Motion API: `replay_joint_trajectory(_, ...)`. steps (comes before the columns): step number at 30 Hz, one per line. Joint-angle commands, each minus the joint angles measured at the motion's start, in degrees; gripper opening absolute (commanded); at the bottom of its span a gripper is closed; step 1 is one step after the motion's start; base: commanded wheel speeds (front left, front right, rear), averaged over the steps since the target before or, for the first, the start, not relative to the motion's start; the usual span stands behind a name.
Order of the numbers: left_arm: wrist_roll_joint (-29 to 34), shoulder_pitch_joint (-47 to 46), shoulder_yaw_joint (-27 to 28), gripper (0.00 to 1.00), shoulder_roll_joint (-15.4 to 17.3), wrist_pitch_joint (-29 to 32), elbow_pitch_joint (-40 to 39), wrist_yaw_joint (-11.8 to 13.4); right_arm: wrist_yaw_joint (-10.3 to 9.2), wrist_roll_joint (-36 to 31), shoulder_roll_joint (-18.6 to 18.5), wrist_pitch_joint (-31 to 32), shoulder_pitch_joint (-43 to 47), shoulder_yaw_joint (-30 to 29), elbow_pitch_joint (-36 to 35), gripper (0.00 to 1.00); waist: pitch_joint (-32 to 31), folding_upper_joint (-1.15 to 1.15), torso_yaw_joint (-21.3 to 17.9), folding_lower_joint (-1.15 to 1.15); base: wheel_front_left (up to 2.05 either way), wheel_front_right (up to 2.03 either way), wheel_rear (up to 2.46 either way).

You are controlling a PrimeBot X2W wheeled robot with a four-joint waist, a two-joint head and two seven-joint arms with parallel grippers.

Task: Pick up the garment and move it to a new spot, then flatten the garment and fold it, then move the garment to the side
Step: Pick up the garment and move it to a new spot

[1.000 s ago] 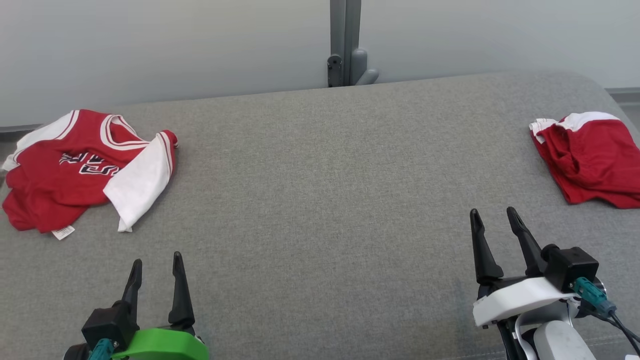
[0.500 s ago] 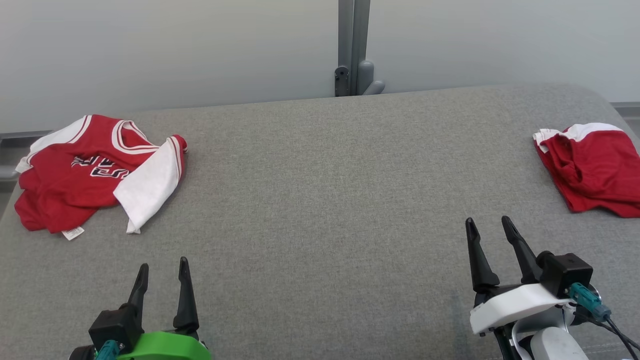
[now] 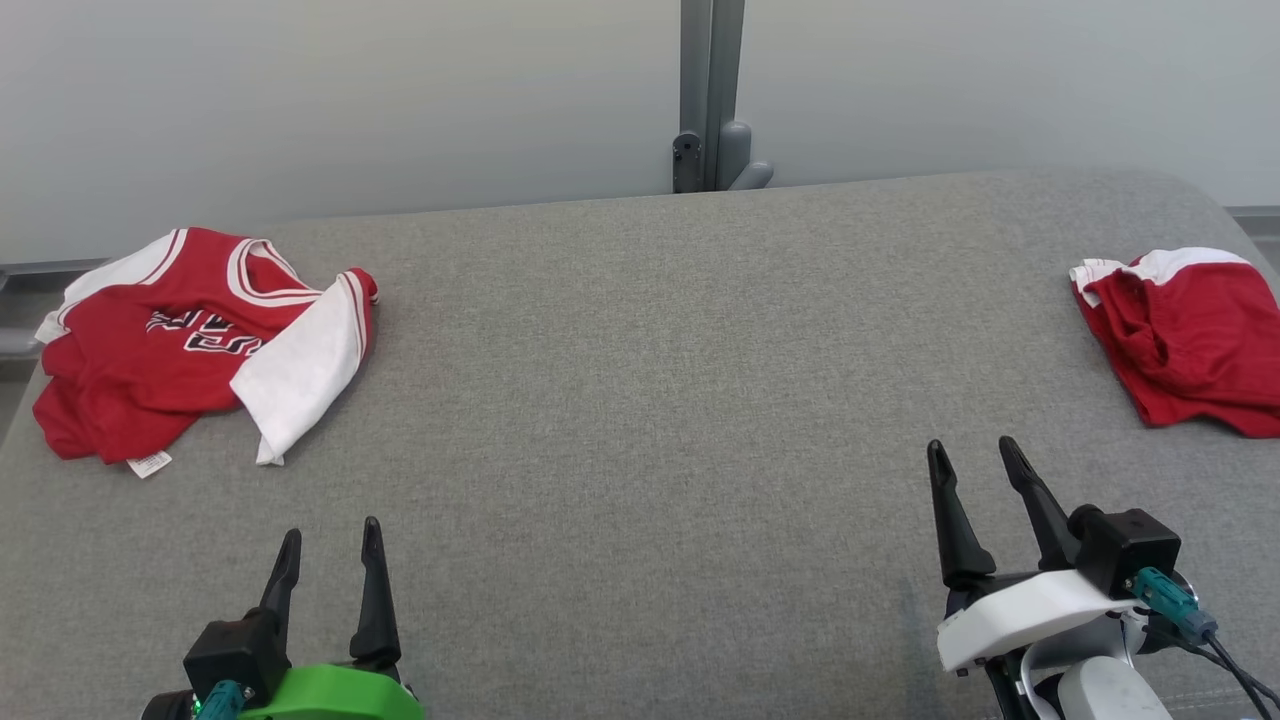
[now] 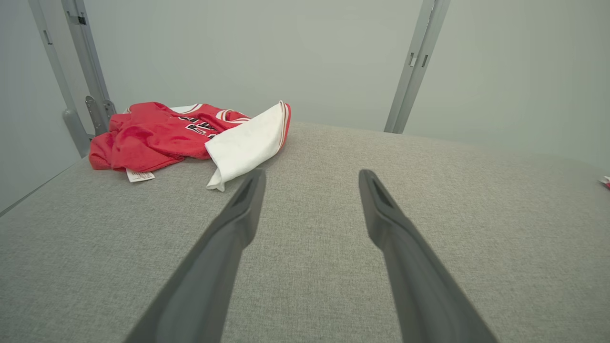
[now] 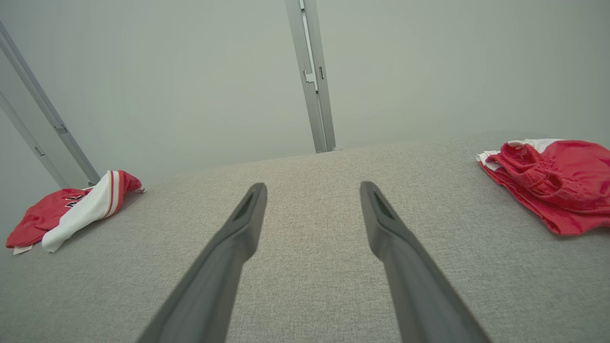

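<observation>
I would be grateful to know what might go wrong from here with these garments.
Two red garments lie apart: the jersey far left, the shorts far right, so the wrong one might be chosen. The jersey sits at the table edge; a drag may tip it off. Its white flap folds over, so the open left gripper may pinch just that layer.

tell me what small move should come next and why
Probably reach the left gripper forward and left toward the crumpled red and white jersey. Both grippers hover over the grey surface with jaws open and nothing held, and the jersey lies unfolded on that arm's side. The right gripper is nearer the red shorts, so that garment could be the target instead.
</observation>
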Motion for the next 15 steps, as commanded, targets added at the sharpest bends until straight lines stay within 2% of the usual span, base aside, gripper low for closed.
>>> replay_joint_trajectory(1,0.22,-0.23,0.23,1.0,-0.16,-0.13,-0.01,-0.24,-0.08,0.25,-0.07,-0.38,0.07,0.04,0.14,1.0,0.0,0.57,0.03,0.0,0.0,0.0,0.0)
replay_joint_trajectory(10,0.59,-0.05,0.22,1.0,-0.3,-0.14,0.15,-0.59,-0.08,0.01,-0.07,-0.42,0.69,0.05,0.08,1.0,-0.32,0.57,0.73,0.0,0.0,0.0,0.0)
replay_joint_trajectory(15,0.96,-0.32,0.05,1.0,-0.35,-0.13,0.33,-0.88,-0.08,0.27,-0.07,-0.45,1.49,0.31,-0.45,1.0,-0.97,0.57,3.54,0.0,0.0,0.0,0.0)
